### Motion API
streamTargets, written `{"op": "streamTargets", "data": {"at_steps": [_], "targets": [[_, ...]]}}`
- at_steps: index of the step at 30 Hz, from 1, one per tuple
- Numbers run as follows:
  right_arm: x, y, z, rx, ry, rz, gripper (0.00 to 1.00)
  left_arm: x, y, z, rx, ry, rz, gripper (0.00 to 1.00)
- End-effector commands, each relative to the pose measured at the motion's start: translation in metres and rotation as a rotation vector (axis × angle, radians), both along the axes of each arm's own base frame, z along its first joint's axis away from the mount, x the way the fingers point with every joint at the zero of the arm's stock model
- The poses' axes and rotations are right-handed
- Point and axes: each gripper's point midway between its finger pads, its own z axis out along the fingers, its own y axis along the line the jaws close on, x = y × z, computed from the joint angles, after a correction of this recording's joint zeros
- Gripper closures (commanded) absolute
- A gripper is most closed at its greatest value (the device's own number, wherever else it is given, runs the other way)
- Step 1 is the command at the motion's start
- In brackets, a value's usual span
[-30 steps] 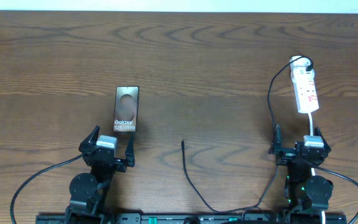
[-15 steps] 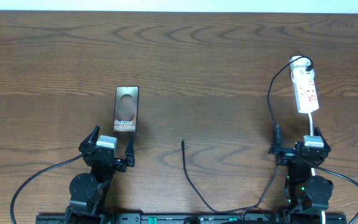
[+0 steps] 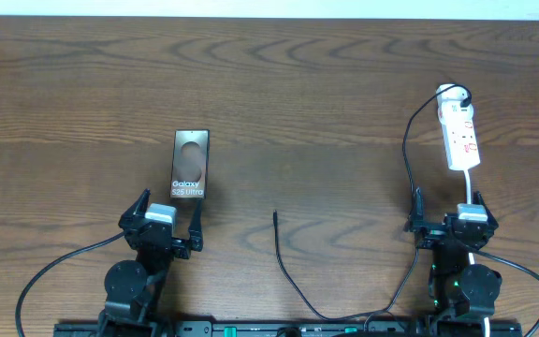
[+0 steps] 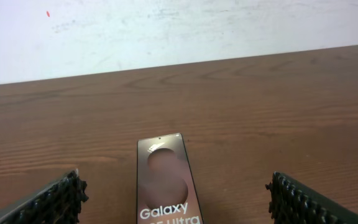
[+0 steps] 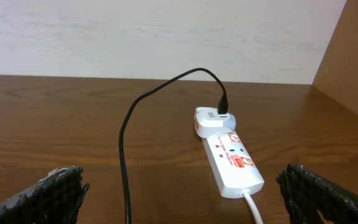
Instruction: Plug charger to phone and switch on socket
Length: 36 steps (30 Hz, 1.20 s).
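Note:
The phone (image 3: 190,164) lies flat on the table, left of centre, lettering toward me; it also shows in the left wrist view (image 4: 168,180). My left gripper (image 3: 167,223) is open and empty just in front of it (image 4: 176,199). The white socket (image 3: 460,131) lies at the right, with a white adapter and the charger's black plug in its far end (image 5: 222,107). The charger cable (image 3: 406,159) runs down the table and its free tip (image 3: 275,216) lies at the centre. My right gripper (image 3: 447,211) is open and empty in front of the socket (image 5: 234,160).
The socket's white cord (image 5: 253,208) runs back toward my right arm. The charger cable (image 5: 124,155) lies left of the socket. A white wall stands behind the table's far edge (image 3: 269,19). A brown panel (image 5: 353,56) rises at the right.

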Motion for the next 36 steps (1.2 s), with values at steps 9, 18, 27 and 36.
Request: {"op": "streamTargets", "data": {"at_steps": [9, 18, 27, 36], "targets": [[0.0, 0.002, 0.0, 0.016, -0.002, 0.008, 0.01, 0.001, 0.003, -0.013, 0.01, 0.028, 0.016, 0.07], [0.0, 0.002, 0.0, 0.016, -0.002, 0.008, 0.01, 0.001, 0.003, -0.012, 0.005, 0.025, 0.016, 0.07], [0.0, 0.002, 0.0, 0.016, -0.002, 0.008, 0.01, -0.001, -0.002, -0.004, -0.048, 0.017, -0.005, 0.07], [0.0, 0.002, 0.0, 0.016, -0.002, 0.008, 0.01, 0.0, 0.009, 0.055, -0.063, -0.044, 0.056, 0.07]]}}
